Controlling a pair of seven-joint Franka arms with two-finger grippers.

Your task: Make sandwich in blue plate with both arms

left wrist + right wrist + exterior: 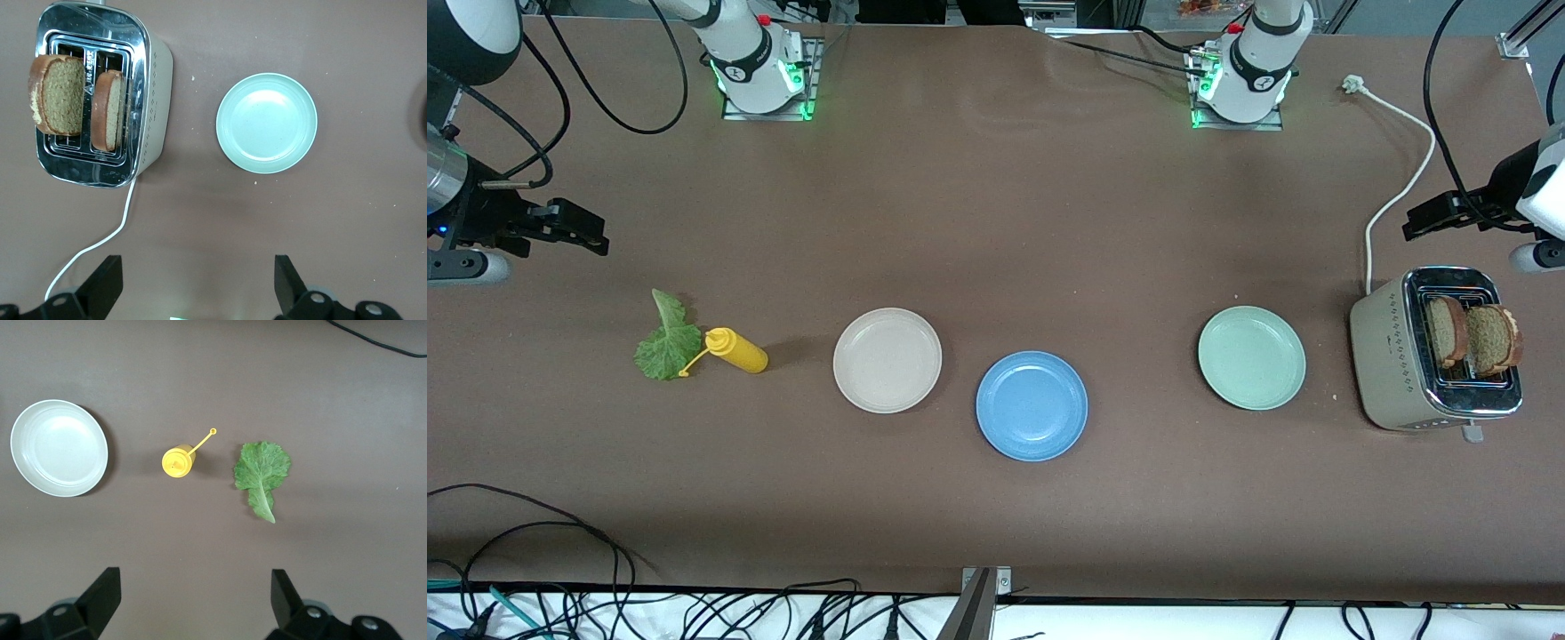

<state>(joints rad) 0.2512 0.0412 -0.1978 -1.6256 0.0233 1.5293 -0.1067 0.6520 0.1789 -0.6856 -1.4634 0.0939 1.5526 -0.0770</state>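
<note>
The blue plate lies empty at the table's middle, nearest the front camera. Two brown bread slices stand upright in the toaster at the left arm's end; they also show in the left wrist view. A green lettuce leaf lies flat at the right arm's end. My left gripper is open and empty, up over the table beside the toaster. My right gripper is open and empty, up over the table near the lettuce.
A yellow squeeze bottle stands beside the lettuce. A beige-white plate and a mint-green plate flank the blue plate. The toaster's white cord runs toward the left arm's base.
</note>
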